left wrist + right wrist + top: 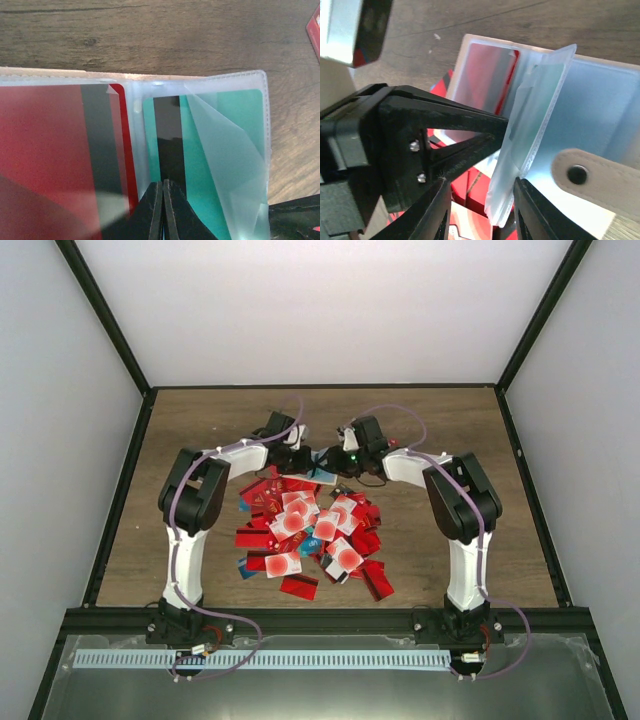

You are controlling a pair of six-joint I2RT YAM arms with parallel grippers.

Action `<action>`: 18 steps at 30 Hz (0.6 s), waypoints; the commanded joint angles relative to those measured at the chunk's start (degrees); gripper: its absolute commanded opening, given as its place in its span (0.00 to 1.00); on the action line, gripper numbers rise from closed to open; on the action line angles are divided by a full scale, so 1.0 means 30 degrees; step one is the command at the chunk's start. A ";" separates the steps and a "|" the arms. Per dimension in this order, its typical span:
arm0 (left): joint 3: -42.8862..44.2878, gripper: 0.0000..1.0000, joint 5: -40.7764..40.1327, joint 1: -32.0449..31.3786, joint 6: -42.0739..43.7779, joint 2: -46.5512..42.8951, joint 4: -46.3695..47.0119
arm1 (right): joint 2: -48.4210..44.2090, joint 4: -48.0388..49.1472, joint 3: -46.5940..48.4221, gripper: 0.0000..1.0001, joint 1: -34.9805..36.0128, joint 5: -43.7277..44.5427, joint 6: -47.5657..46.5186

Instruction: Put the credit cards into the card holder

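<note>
Here the card holder [610, 175] lies open on the table [200, 420], just beyond the heap of credit cards [310, 530]. A red card [50, 150] is already seated in one clear pocket. The left gripper [163, 187] is pressed together on what seems to be the near edge of a teal card [200, 165], which is partly inside the next pocket. The right gripper [482, 187] is spread, its fingers set either side of the raised pocket leaf [535, 110] without clamping it. The leaf should be held lifted while the teal card is slid straight in, square to the opening, so that no corner is caught on the seam.
</note>
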 commanded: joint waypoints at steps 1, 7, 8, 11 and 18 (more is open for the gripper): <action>-0.0568 0.04 0.1603 -0.0032 -0.0611 -0.0520 0.0280 | 0.0237 0.0744 0.1104 0.37 0.0543 -0.0761 -0.0400; -0.0960 0.04 0.1559 0.0414 -0.1032 -0.1202 0.0562 | 0.0705 0.0564 0.1757 0.37 0.0658 -0.0847 -0.0498; -0.1113 0.04 0.1478 0.0526 -0.1159 -0.1353 0.0637 | 0.0808 0.0519 0.1865 0.37 0.0680 -0.0863 -0.0524; -0.1680 0.04 0.1089 0.0947 -0.1521 -0.1985 0.0921 | 0.1036 0.0440 0.2179 0.37 0.0787 -0.0909 -0.0528; -0.3506 0.04 0.0285 0.2166 -0.2050 -0.3930 0.1396 | 0.1993 0.0236 0.3341 0.37 0.1111 -0.1003 -0.0565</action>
